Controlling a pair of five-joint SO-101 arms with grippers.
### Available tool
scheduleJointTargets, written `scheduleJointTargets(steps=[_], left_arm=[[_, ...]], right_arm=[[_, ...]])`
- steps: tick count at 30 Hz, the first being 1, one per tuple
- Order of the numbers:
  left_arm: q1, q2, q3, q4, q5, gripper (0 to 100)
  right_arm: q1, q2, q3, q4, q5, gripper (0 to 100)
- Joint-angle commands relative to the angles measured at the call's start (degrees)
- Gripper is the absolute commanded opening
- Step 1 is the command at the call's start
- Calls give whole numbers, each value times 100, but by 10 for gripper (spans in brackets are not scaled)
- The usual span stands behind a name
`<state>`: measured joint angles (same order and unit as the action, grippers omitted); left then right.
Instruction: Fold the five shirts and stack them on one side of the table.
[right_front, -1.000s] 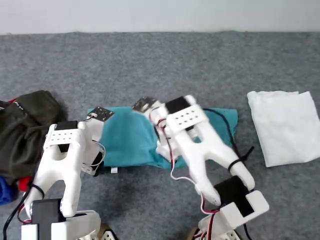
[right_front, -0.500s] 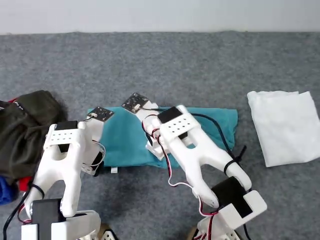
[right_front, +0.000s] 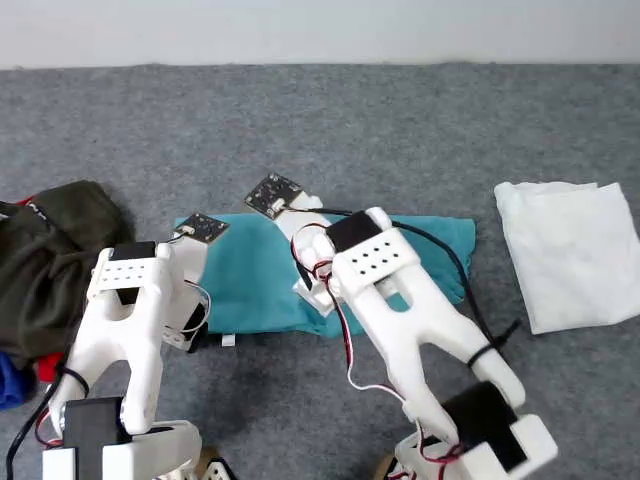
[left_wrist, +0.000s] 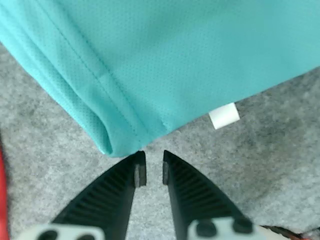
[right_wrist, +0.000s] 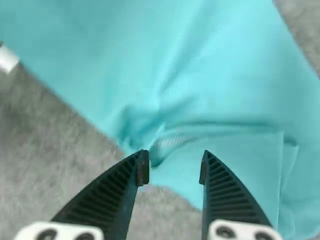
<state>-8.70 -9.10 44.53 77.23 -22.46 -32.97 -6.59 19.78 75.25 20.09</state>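
A teal shirt (right_front: 255, 275) lies folded into a long band in the middle of the grey mat. In the left wrist view my left gripper (left_wrist: 151, 170) hovers over the mat just off the teal shirt's (left_wrist: 165, 60) hemmed corner, fingers almost together and holding nothing. My right gripper (right_wrist: 172, 167) is open low over the teal shirt (right_wrist: 200, 75), one finger on each side of a bunched fold at its near edge. A folded white shirt (right_front: 570, 250) rests at the right. Dark unfolded shirts (right_front: 50, 260) are piled at the left.
The left arm (right_front: 130, 290) stands over the shirt's left end, the right arm (right_front: 375, 265) across its middle. A small white tag (left_wrist: 224, 116) sticks out from the teal shirt's edge. Blue and red cloth (right_front: 15, 385) peeks from under the dark pile. Bare mat lies behind the shirt.
The right arm has swung left and a little farther back over the teal shirt. The left arm and the shirts have stayed put.
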Motion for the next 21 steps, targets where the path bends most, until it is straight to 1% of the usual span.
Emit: scheduleJointTargets(steps=[1, 4, 15, 21], left_arm=[[44, -193, 13, -9, -62, 65], [44, -193, 13, -9, -62, 65], [44, -193, 13, -9, -62, 65], [44, -193, 13, -9, -62, 65]], right_arm=[[84, -356, 26, 426, 316, 179], [84, -312, 422, 286, 343, 179], [92, -312, 1512, -1543, 369, 179], [92, -303, 1811, -2105, 369, 179]])
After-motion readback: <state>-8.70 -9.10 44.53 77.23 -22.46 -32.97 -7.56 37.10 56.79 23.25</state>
